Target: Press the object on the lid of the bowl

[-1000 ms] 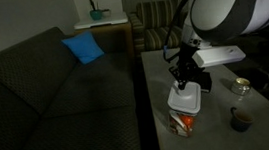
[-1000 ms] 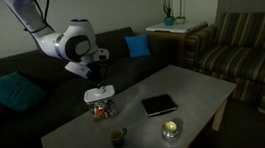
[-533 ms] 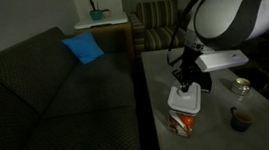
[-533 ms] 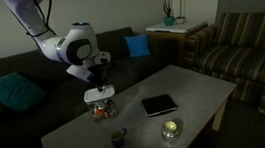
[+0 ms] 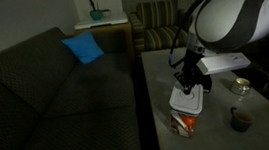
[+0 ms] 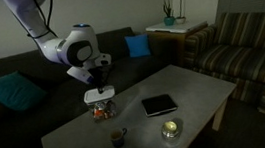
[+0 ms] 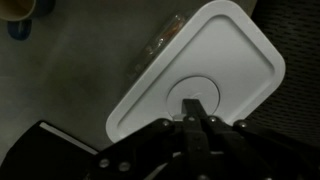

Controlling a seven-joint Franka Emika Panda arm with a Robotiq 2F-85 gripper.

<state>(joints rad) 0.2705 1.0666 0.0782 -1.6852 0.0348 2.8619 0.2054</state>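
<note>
The bowl point(image 5: 186, 123) point(image 6: 101, 110) is a squarish tub with orange-red and white sides near the table edge by the sofa. Its white square lid point(image 7: 232, 60) point(image 5: 187, 102) point(image 6: 98, 94) has a round centre. My gripper point(image 7: 192, 104) point(image 5: 187, 86) point(image 6: 98, 84) is shut, fingers together, pointing straight down. In the wrist view its tips sit over the lid's round centre, at or just above the surface. The small grey object is hidden under the fingertips.
On the grey table point(image 6: 194, 87) lie a flat black square item point(image 6: 159, 105) point(image 7: 50, 150), a small dark cup point(image 6: 118, 138) point(image 5: 241, 120) and a glass dish point(image 6: 170, 130) point(image 5: 241, 85). A dark sofa point(image 5: 56, 93) runs beside the table.
My gripper has come down a little and shifted slightly over the lid's centre. The bowl and lid have moved very slightly.
</note>
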